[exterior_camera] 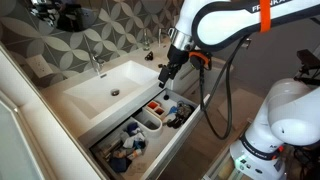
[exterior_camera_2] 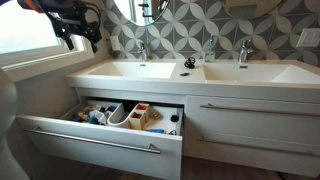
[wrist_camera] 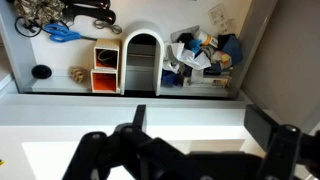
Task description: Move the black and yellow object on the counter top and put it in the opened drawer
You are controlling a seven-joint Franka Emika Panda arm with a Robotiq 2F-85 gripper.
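Observation:
The black and yellow object point(exterior_camera_2: 188, 63) lies on the white counter top point(exterior_camera_2: 240, 80) between the two basins, near the back wall. Only a bit of it is in the wrist view, at the left edge. My gripper point(exterior_camera_2: 88, 33) hangs in the air at the upper left, well away from the object, and in an exterior view point(exterior_camera: 164, 76) it is over the counter's front edge above the opened drawer point(exterior_camera: 172, 150). In the wrist view my gripper point(wrist_camera: 200, 122) is open and empty, over the white counter top point(wrist_camera: 60, 150). Beyond it lies the opened drawer point(wrist_camera: 60, 58), which also shows in an exterior view point(exterior_camera_2: 100, 140).
The drawer holds a white rounded bin point(wrist_camera: 142, 60), orange boxes point(wrist_camera: 105, 68), blue scissors point(wrist_camera: 62, 33) and a pile of blue items point(wrist_camera: 205, 55). Chrome taps point(exterior_camera_2: 141, 50) point(exterior_camera_2: 243, 50) stand behind the basins. A closed drawer front point(exterior_camera_2: 255, 120) lies beside the open one.

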